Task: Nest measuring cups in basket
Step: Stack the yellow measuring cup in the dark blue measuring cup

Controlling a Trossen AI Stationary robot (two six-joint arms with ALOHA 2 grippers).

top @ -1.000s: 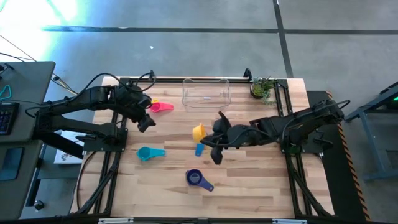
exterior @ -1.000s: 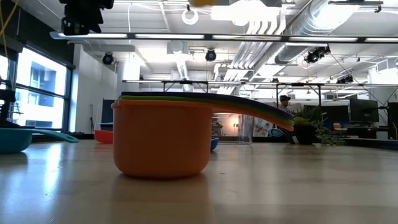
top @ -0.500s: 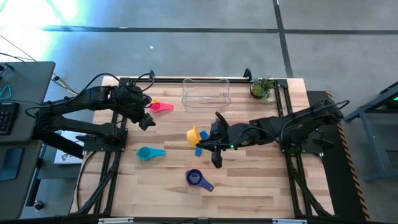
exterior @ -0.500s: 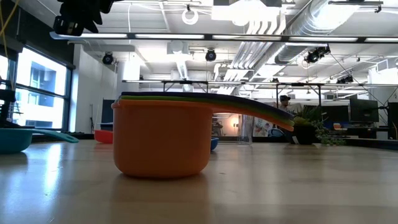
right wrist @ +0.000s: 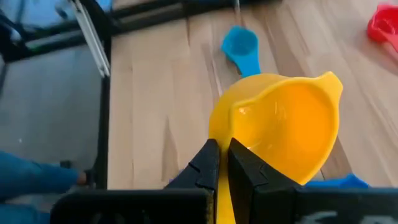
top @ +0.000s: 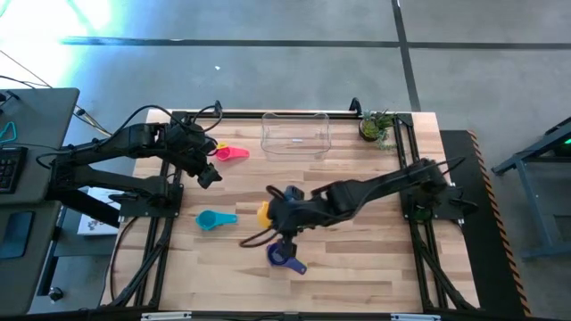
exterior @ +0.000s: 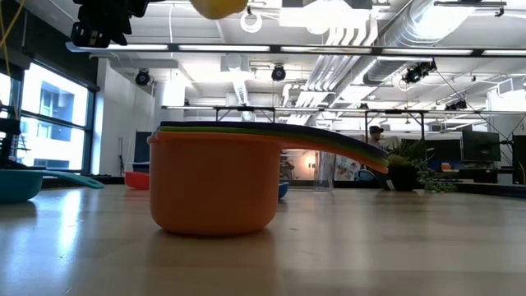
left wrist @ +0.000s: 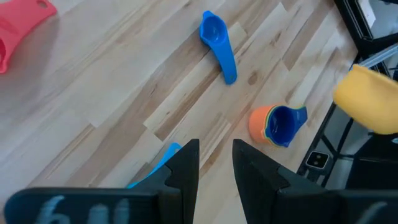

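None of the small plastic measuring cups lies in the clear rectangular plastic basket (top: 296,134) at the table's far edge. Right gripper (right wrist: 221,163) carries the yellow cup (right wrist: 280,127), clenched on its handle, near the nested blue-topped stack (left wrist: 275,124). Left gripper (left wrist: 216,163), fingers parted and empty, waits beside the pink cup (top: 234,152).

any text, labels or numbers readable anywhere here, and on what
None can be read.
Left hand: pale marks on its housing, too blurred to read.
Yellow measuring cup, held by the right hand: no marking shows.
Nested cup stack: plain side, no print.
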